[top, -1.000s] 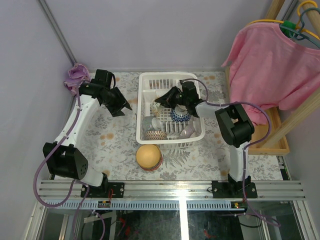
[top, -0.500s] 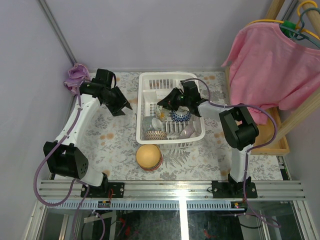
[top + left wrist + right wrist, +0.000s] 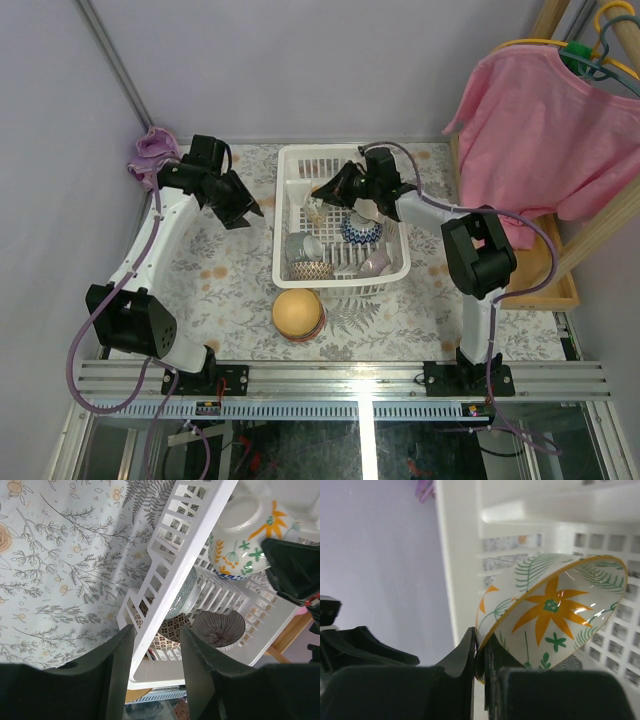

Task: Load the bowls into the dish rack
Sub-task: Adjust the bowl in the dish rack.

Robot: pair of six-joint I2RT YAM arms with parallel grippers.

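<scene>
Jaws of your right gripper [image 3: 479, 649] pinched the rim of the flower bowl [image 3: 550, 615], tilted over the 12 o'clock end of the dish rack [image 3: 345, 279]. Your left gripper [image 3: 156, 632] waited at 9 o'clock, jaws spread, empty. Placing step: you likely needed to lower, then release.

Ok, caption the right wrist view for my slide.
Right gripper pinching the rim of a tilted white orange-flowered ceramic bowl over the white slotted plastic dish rack.

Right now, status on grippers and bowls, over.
Right gripper shut on flower bowl rim, over dish rack. Left gripper open, empty. Orange bowl on table, unloaded. Nothing in the way.
</scene>
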